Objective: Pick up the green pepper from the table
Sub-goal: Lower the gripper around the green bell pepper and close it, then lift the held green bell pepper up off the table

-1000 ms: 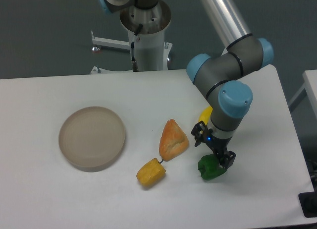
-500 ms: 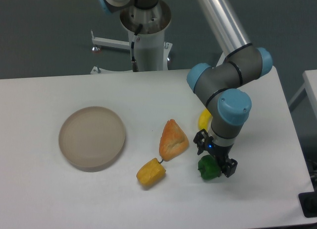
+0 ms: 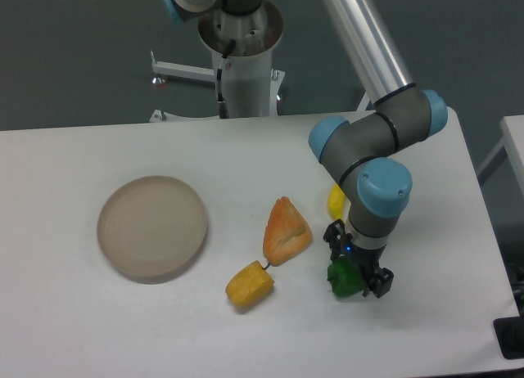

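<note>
A round beige dish [image 3: 152, 227] was seen on the left part of the white table [image 3: 98, 329], and nothing was seen lying in it. Well to its right, an orange wedge-shaped piece [image 3: 286, 231] was set on the tabletop, with a yellow-orange pepper [image 3: 250, 285] with a thin stem just below and to the left of it. A curved yellow piece [image 3: 336, 200] was mostly hidden behind the arm's wrist, only its left edge being visible. The green pepper [image 3: 345, 278] was found resting on the table to the right of the orange wedge, near the front edge. The gripper [image 3: 358, 274] was lowered directly over it, the two black fingers being open and still above the pepper. The upper part of the pepper was covered by the gripper body.
</note>
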`<state>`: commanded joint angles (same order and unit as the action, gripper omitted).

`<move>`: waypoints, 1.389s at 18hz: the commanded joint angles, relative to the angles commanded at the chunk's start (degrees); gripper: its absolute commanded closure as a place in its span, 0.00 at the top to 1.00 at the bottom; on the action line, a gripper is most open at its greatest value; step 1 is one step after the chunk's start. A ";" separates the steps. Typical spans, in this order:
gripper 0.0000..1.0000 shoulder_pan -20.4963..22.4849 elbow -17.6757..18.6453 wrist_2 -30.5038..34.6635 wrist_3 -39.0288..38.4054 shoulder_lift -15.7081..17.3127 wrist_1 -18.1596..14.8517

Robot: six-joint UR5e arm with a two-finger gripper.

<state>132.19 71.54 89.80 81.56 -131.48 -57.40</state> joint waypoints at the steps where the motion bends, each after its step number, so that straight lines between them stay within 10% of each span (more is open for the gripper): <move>1: 0.95 0.00 -0.09 0.11 -0.17 -0.09 0.09; 6: 0.35 0.09 -0.18 0.11 0.26 0.79 -0.52; 17: 0.35 0.09 5.44 0.11 0.26 15.02 -15.37; 25: 0.33 1.23 5.45 0.11 0.35 18.10 -23.11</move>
<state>133.42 76.99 89.91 81.91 -113.38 -80.51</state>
